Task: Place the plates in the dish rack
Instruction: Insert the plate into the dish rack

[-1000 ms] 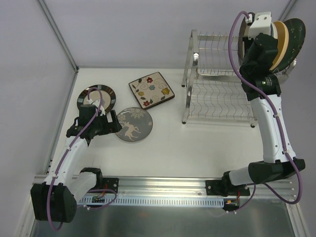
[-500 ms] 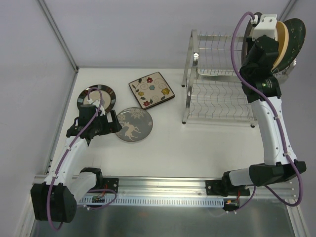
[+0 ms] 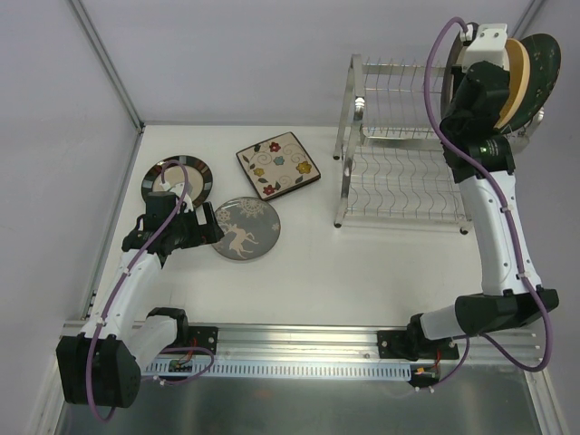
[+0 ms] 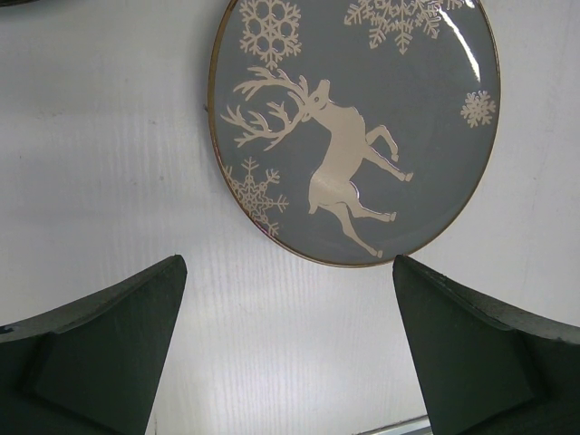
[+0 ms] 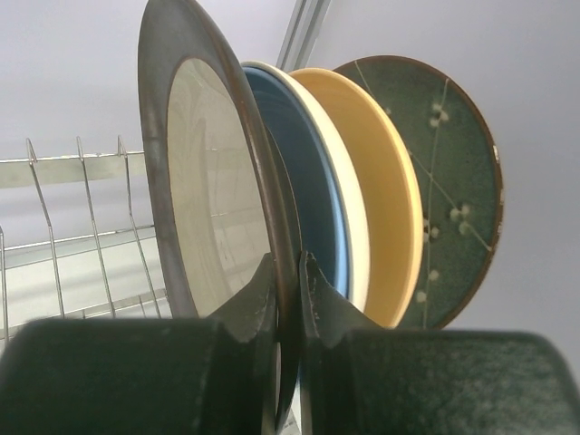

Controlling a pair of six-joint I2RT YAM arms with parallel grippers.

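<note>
Three plates on worktop (image 3: 362,272): grey deer plate (image 4: 362,118), square floral plate (image 3: 278,164) and dark-rimmed plate (image 3: 178,178), left of the dish rack (image 3: 399,181).
Rack top: blue plate (image 5: 317,199), cream plate (image 5: 352,213), tan plate (image 5: 385,199), green plate (image 5: 453,190), all upright.
Hidden: I can't see the slot under the brown-rimmed plate (image 5: 213,199).
Right end effector (image 5: 288,272): pinching that plate's rim.
Left end effector (image 4: 288,263): spread wide near the deer plate, holding nothing.

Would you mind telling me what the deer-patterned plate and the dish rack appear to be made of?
The deer-patterned plate looks like glazed ceramic, possibly glass: a glossy grey face with light reflections and a thin gold-toned rim. The dish rack looks like chromed or polished steel: thin shiny silver wires and tubular posts.
</note>
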